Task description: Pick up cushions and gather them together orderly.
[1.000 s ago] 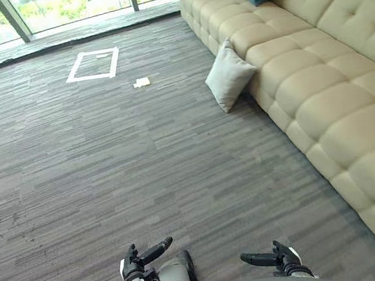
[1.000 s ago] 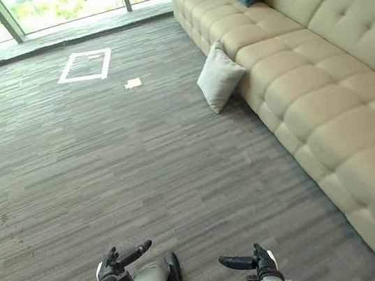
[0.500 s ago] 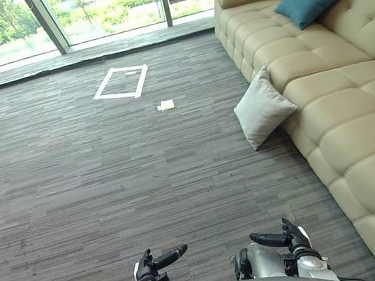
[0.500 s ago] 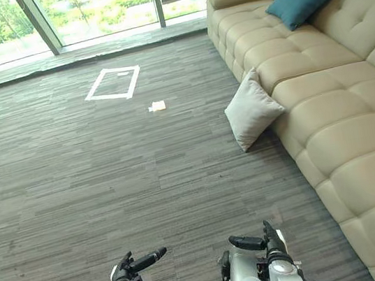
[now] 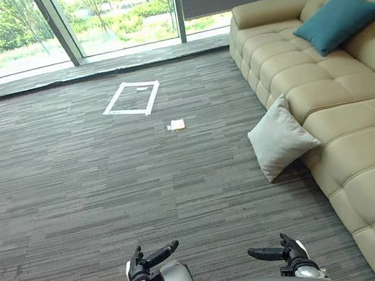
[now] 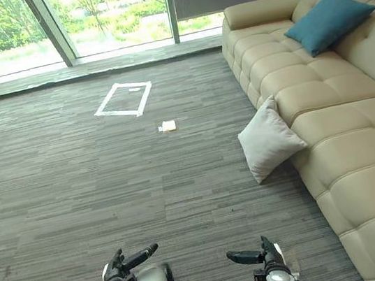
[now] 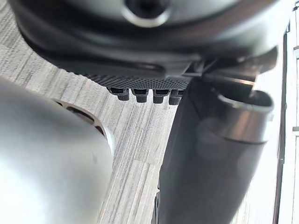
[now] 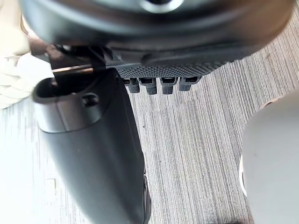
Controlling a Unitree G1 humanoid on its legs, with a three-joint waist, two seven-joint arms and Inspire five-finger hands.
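A light grey cushion [image 5: 280, 138] stands on the carpet, leaning against the front of the beige sofa [image 5: 369, 149]. A teal cushion [image 5: 339, 19] rests against the sofa's backrest further back. My left hand [image 5: 148, 257] and right hand [image 5: 278, 251] hang low at the near edge of the view, well short of the grey cushion. Both are open, fingers straight and pointing toward each other, holding nothing. The left wrist view shows the left hand's thumb [image 7: 210, 154] over bare carpet, and the right wrist view shows the right hand's thumb [image 8: 93, 149] likewise.
The sofa runs along the right side. A white tape rectangle [image 5: 132, 98] and a small white scrap [image 5: 177, 124] lie on the grey carpet ahead. Floor-to-ceiling windows [image 5: 84, 18] close the far end. Open carpet stretches between me and the grey cushion.
The whole picture has shifted, so the camera has moved: more of the windows and the sofa's armrest now show. The cushions lie where they were. Both hands stay low and empty.
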